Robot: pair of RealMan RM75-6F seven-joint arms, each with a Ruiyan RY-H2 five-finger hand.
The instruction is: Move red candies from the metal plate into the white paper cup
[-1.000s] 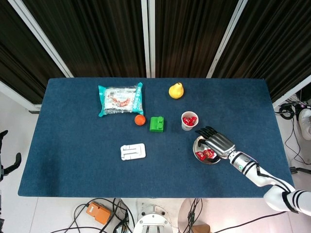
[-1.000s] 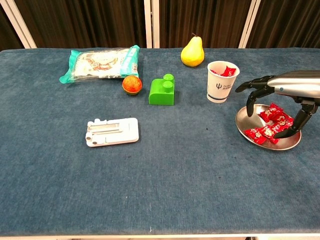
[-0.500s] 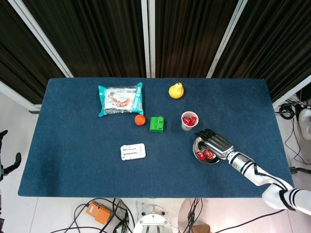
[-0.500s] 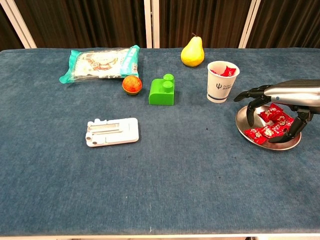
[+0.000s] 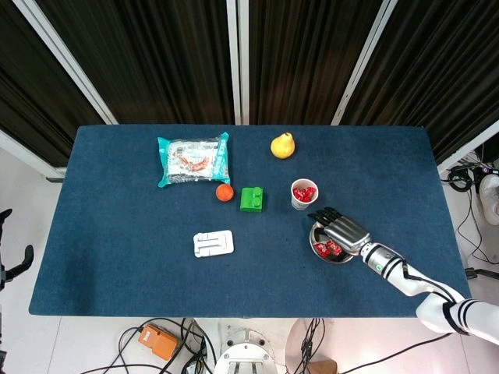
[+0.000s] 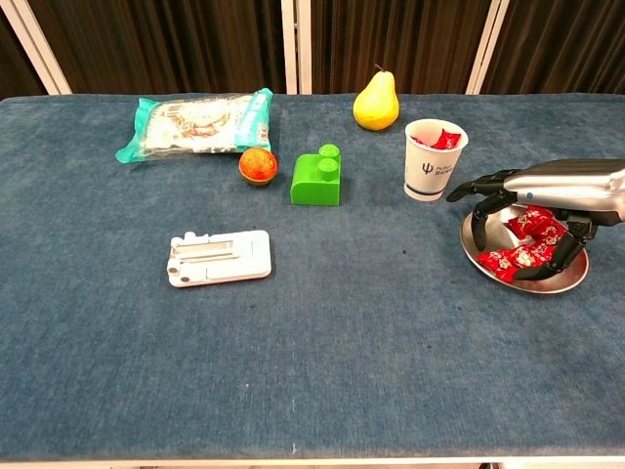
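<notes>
The metal plate (image 6: 488, 276) (image 5: 315, 235) lies at the right of the table, with several red candies (image 6: 510, 258) (image 5: 323, 250) in it. Just behind it to the left stands the white paper cup (image 6: 435, 159) (image 5: 303, 194), which holds a few red candies. My right hand (image 6: 527, 205) (image 5: 339, 230) hovers palm down low over the plate. Its fingers are spread and curled down around the candies, and I see nothing gripped in them. My left hand is off the table, at the left edge of the head view.
A green block (image 6: 317, 177), a small orange ball (image 6: 258, 164), a yellow pear (image 6: 376, 102) and a snack packet (image 6: 197, 121) sit along the back. A white flat holder (image 6: 218, 257) lies left of centre.
My right hand has shifted a little to the left and sunk lower over the plate, its fingers nearer the candies. Nothing else has moved.
</notes>
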